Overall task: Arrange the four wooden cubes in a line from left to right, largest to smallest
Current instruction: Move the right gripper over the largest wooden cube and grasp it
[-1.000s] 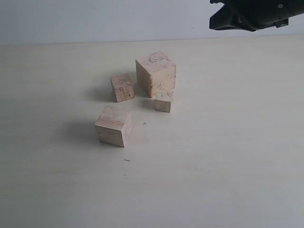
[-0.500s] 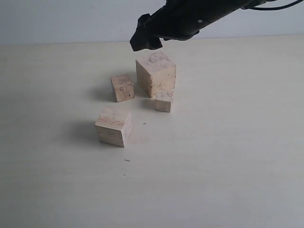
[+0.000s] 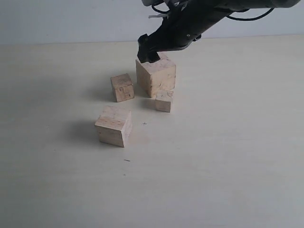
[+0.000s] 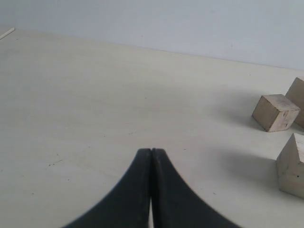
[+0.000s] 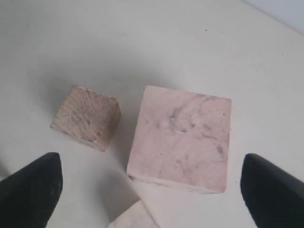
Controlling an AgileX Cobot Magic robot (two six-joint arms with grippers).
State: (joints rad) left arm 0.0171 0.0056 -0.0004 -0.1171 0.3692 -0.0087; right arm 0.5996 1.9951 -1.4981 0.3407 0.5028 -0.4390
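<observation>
Nearest you on the table (image 3: 228, 166) sits the second-largest cube (image 3: 113, 126), alone; beyond it, the smallest cube (image 3: 163, 101) just before the largest cube (image 3: 156, 75), with the browner third cube (image 3: 122, 87) beside; four in all; your right gripper (image 3: 148, 51) hangs over the largest, jaws wide, empty; your left gripper (image 4: 151, 159) is clenched on nothing.

Largest cube (image 3: 159, 78) is hemmed in: smallest cube (image 3: 164, 101) crowds just below it, darker cube (image 3: 122, 87) sits left across a narrow gap. The table (image 3: 237, 142) is wide open on the frame's right.
</observation>
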